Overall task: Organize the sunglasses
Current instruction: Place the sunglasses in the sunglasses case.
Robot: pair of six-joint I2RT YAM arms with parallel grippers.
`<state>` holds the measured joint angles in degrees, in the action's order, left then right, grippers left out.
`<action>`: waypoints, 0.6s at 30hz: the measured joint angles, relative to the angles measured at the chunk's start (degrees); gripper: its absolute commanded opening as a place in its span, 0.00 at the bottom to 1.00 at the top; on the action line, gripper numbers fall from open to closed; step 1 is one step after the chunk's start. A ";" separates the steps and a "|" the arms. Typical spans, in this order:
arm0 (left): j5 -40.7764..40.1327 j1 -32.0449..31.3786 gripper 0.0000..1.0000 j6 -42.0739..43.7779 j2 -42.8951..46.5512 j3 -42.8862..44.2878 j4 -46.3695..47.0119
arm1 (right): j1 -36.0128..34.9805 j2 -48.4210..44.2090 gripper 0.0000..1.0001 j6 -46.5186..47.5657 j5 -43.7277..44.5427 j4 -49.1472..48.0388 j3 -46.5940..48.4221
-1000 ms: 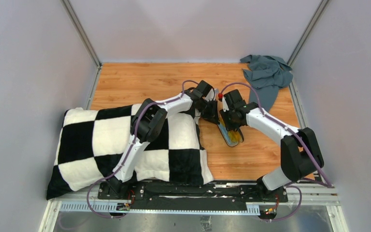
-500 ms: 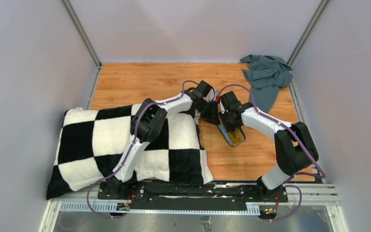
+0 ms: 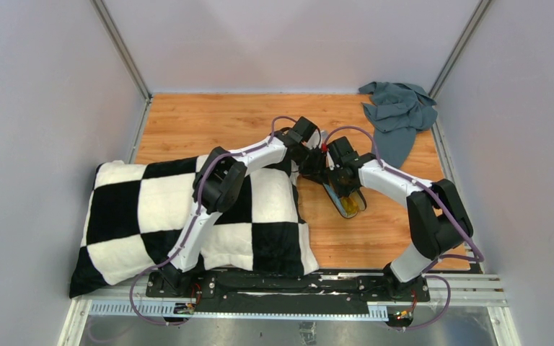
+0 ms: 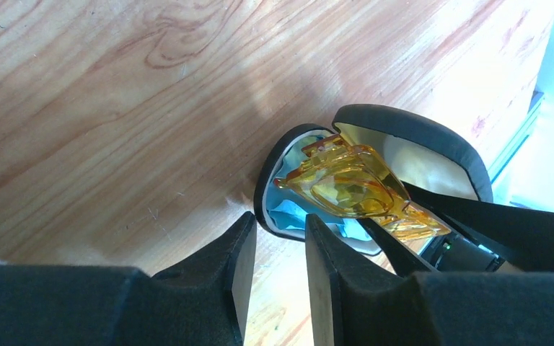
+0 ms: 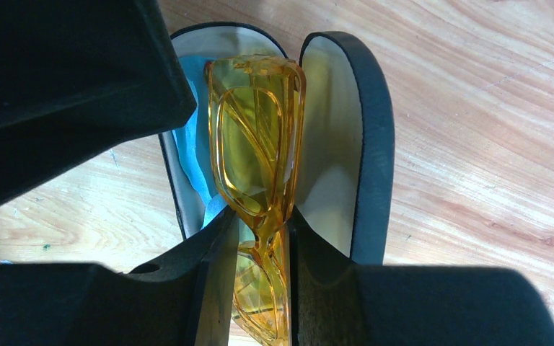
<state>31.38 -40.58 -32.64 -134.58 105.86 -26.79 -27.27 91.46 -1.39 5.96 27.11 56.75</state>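
Observation:
The amber-orange sunglasses (image 5: 256,144) are folded and pinched between my right gripper's (image 5: 260,223) fingers. They hang over the open black case (image 5: 379,144) with beige lining, along its length. A light-blue cloth (image 5: 187,158) lies inside the case's left half. In the top view the right gripper (image 3: 343,184) is over the case (image 3: 337,204) on the wooden floor. My left gripper (image 4: 278,231) is narrowly open, with its tips at the case's near end (image 4: 274,209) and floor showing between them. The sunglasses (image 4: 346,187) show just beyond it.
A large black-and-white checkered pillow (image 3: 151,209) lies at the left, under the left arm. A crumpled grey-blue cloth (image 3: 400,108) sits in the back right corner. Grey walls enclose the wooden floor (image 3: 209,122).
My right arm has come down slightly, lowering the sunglasses toward the case. The left arm has barely moved.

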 measured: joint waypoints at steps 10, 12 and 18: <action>-1.42 0.09 0.17 0.07 0.74 -0.81 -0.04 | -0.11 0.00 0.22 -0.02 0.00 -0.02 0.00; -1.60 0.17 0.13 -0.20 0.94 -0.96 0.07 | -0.11 0.00 0.22 -0.02 0.00 -0.02 0.00; -1.73 0.39 0.00 -1.16 1.14 -1.44 0.94 | -0.11 0.00 0.22 -0.04 -0.11 -0.04 0.00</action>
<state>29.65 -40.18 -33.80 -133.45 104.42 -25.85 -27.38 91.46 -1.43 5.85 27.07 56.75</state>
